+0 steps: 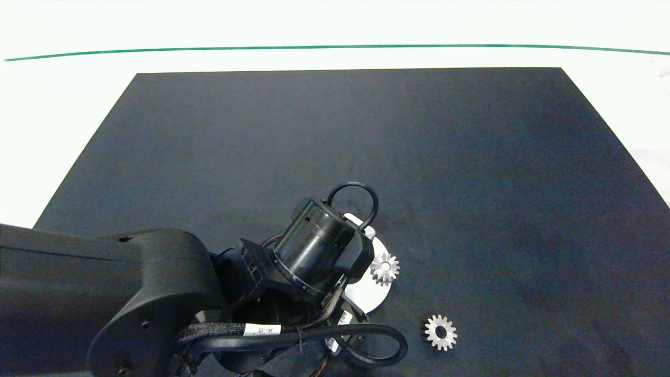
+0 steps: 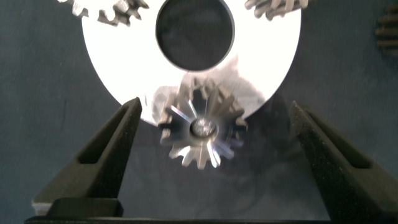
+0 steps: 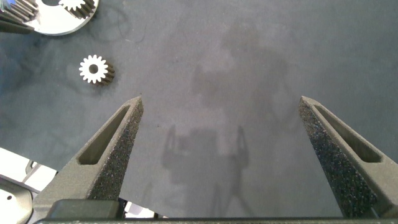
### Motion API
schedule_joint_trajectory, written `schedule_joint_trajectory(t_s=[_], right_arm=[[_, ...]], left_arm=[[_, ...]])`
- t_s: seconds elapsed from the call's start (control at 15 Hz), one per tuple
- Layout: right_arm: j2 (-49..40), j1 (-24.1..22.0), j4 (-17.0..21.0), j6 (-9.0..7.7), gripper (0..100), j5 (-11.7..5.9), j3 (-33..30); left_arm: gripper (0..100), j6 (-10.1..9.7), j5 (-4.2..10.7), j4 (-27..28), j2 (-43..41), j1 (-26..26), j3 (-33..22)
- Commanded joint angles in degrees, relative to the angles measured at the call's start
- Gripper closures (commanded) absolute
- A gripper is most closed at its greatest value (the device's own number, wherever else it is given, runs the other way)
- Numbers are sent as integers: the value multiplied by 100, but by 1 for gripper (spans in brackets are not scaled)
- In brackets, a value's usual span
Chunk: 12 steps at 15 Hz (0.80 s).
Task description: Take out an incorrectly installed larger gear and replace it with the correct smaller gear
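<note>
My left gripper [image 2: 202, 158], fingers spread wide, straddles the silvery star-toothed larger gear [image 2: 200, 132] at the white round plate's [image 2: 267, 68] edge, while the blunt-toothed smaller gear [image 1: 440, 332] lies apart on open dark mat [image 1: 471, 183].

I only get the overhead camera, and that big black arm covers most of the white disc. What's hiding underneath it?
Observer: The left gripper, fingers wide open on either side of a silvery star-like gear with long pointed teeth. Neither finger touches it.
Operator: Where does that gear sit?
Observer: On the rim of the round white disc, partly overhanging the dark mat.
Operator: Is there a second arm?
Observer: Yes. The right gripper is open above bare mat, with the loose silvery blunt-toothed gear off to one side.
</note>
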Motion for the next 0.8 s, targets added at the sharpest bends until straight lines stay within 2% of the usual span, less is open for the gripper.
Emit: schedule_joint_trajectory(t_s=[0.07, 0.8], right_arm=[[5, 3, 18, -13, 0, 1, 11], [-4, 100, 9, -21, 0, 1, 55]], left_arm=[[8, -5, 19, -19, 59, 2, 64], [29, 21, 19, -28, 68, -16, 64]])
